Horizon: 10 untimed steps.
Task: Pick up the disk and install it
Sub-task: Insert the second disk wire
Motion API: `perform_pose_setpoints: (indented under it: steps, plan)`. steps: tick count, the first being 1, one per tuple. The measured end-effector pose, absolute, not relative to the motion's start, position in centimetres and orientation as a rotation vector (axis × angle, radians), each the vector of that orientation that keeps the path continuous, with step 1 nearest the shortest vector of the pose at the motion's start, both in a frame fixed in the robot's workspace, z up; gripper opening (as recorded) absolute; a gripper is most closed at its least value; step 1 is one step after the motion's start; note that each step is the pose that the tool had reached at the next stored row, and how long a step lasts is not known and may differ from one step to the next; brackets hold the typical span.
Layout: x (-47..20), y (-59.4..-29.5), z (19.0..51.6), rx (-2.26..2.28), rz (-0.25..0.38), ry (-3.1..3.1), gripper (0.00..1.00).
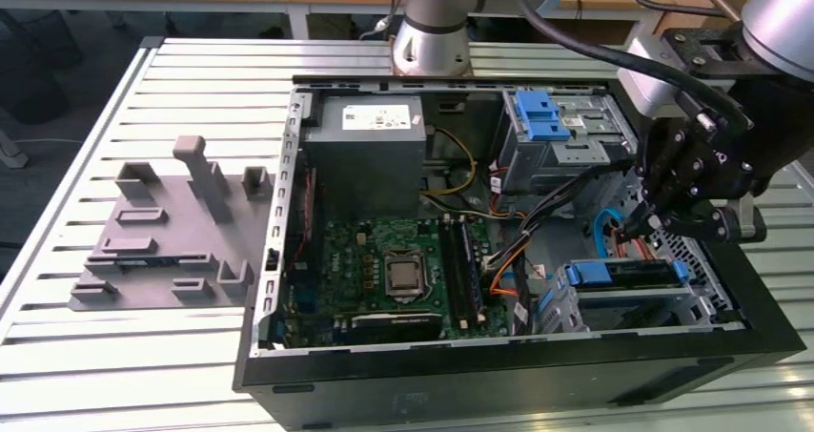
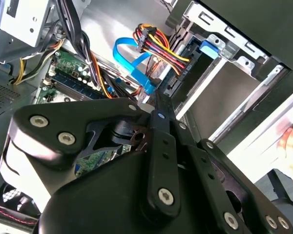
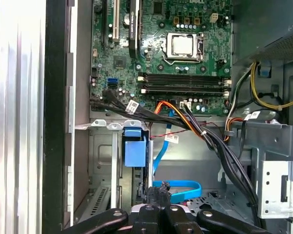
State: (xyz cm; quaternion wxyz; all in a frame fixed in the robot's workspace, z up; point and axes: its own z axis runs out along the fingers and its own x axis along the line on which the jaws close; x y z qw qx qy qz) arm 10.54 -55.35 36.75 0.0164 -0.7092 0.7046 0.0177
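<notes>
Right, here we are beside the open computer case (image 1: 509, 375), lying on its side on the slatted metal table (image 1: 191, 79). The gripper (image 1: 632, 230) is down inside the case at the exterior view's right. Its fingers are drawn together, and I can see nothing between them. In the first wrist view the gripper (image 3: 158, 197) hangs just above a flat blue cable (image 3: 178, 187) that loops across the case floor.

The disk (image 1: 623, 274) sits in the lower drive cage, at the near corner on the exterior view's right. It is just beside the gripper and apart from it. Its blue rail frame runs along the top edge. In the first wrist view the blue end of the disk (image 3: 135, 152) stands on edge inside the cage.

Now the labels. The grey metal box (image 1: 369, 141) at the far side of the case carries a white sticker. Small white tags hang on the cable bundle (image 3: 185, 122). The print on all of these is too small for me to make out.

Around all that, the green motherboard (image 1: 395, 270) covers the middle of the case floor. A bright blue latch piece (image 1: 540, 117) sits on the upper drive cage. The black, orange and yellow cable bundle crosses between the board and the drive cages, close to the gripper. Out on the table, at the exterior view's left, a grey plastic fixture (image 1: 178, 227) stands well apart from the case.
</notes>
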Motion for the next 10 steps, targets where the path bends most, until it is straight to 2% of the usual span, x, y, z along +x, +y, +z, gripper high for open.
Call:
perform_pose_setpoints:
  steps: [10]
  plan:
    - [10.5, -54.2, 36.8, -2.209, 0.053, 2.189, 0.11]
